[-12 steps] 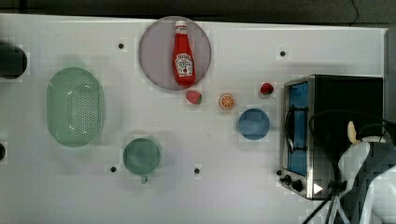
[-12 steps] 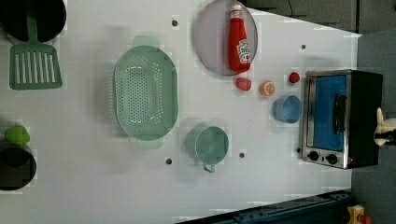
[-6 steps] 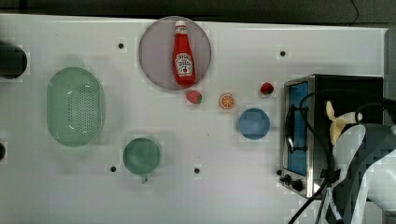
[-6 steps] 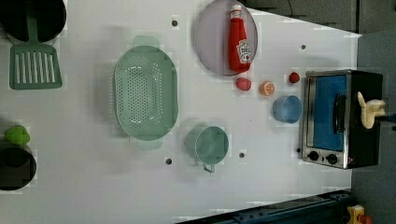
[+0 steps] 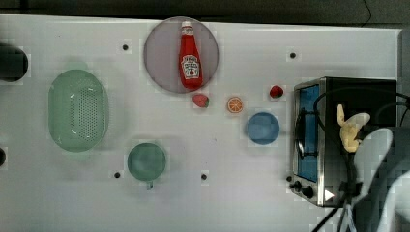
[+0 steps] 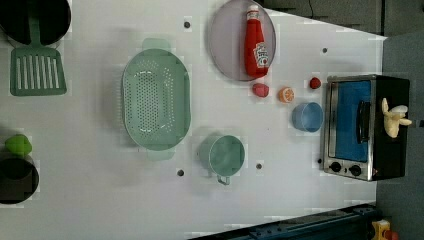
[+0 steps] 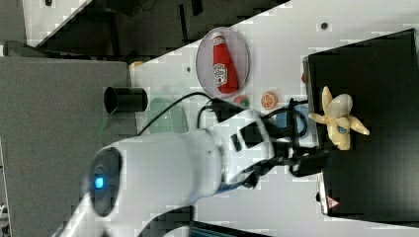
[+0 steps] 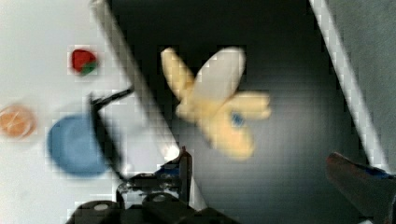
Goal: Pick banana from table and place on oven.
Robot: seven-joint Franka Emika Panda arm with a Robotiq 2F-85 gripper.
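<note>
On top of the oven (image 5: pixel 367 92) sits the banana (image 5: pixel 349 126), partly peeled, flat on the black top near the door-side edge; in the top view it lies just by the white arm. You can see it free in the wrist view: the gripper (image 8: pixel 280 172) has its jaws spread wide, one finger (image 8: pixel 185 168) on each side of the picture, nothing between them, banana (image 8: pixel 219 109) clear of both.

Step in hand, as I judge it: release done, placement looks complete, w/ the fruit off the table (image 5: pixel 203 203) and resting on the oven.

Next move for you: retreat straight up and away, keep jaws apart, don't sweep sideways or you may nudge the banana off the top. Watch the cable (image 7: pixel 296 163) hanging near the oven's edge in the right view.
</note>
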